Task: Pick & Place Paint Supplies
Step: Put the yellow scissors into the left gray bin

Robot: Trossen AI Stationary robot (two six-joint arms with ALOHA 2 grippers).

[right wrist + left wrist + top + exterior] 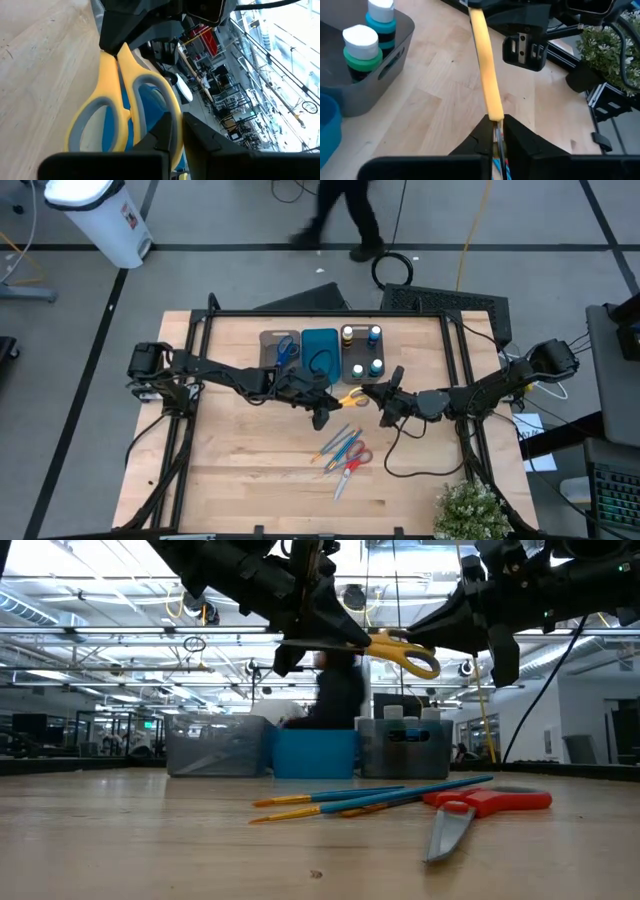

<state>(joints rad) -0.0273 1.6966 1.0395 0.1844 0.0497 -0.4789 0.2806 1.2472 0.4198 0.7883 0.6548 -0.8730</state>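
Holding yellow-handled metal scissors [352, 396] mid-air: left gripper [322, 402] clamps blades, right gripper [383, 404] clamps handle, handles pointing 3 o'clock.

Scissors [352, 396] between both grippers, above table [250, 470]

A wooden tabletop [240, 470] is seen carrying grey and blue trays [320, 350] along its far side, with thin brushes [336, 442] and red-handled scissors [350, 468] laid together nearer the front.

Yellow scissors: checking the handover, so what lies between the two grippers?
The yellow scissors span it, held aloft by left gripper and right gripper; high and low views.
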